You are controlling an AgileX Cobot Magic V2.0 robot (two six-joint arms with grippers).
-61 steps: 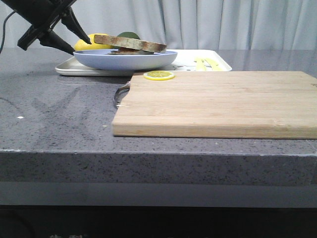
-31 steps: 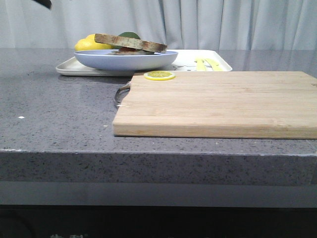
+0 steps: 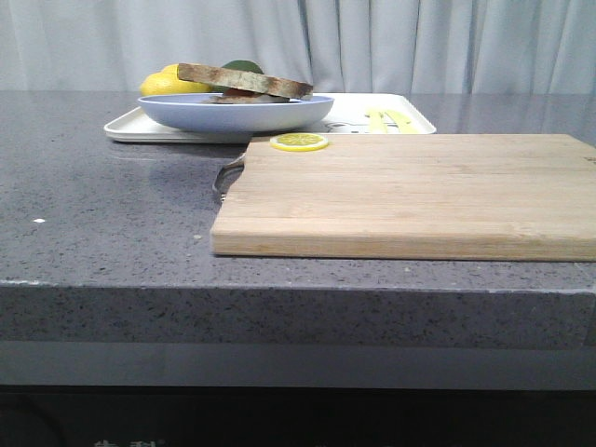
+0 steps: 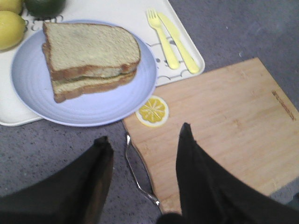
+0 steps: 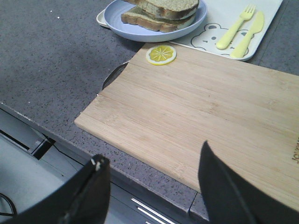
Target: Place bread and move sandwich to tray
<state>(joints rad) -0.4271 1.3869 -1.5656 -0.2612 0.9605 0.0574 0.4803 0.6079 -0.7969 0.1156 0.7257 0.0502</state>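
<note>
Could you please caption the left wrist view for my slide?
Open left gripper above counter; sandwich on blue plate, on tray.

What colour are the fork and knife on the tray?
Pale yellow, both fork and knife, lying side by side on the white tray. Clearest in the left wrist view.

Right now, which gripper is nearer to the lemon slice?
Left. The left gripper hovers just off the board's corner, close to the lemon slice. The right gripper hangs over the board's opposite near edge, farther away.
</note>
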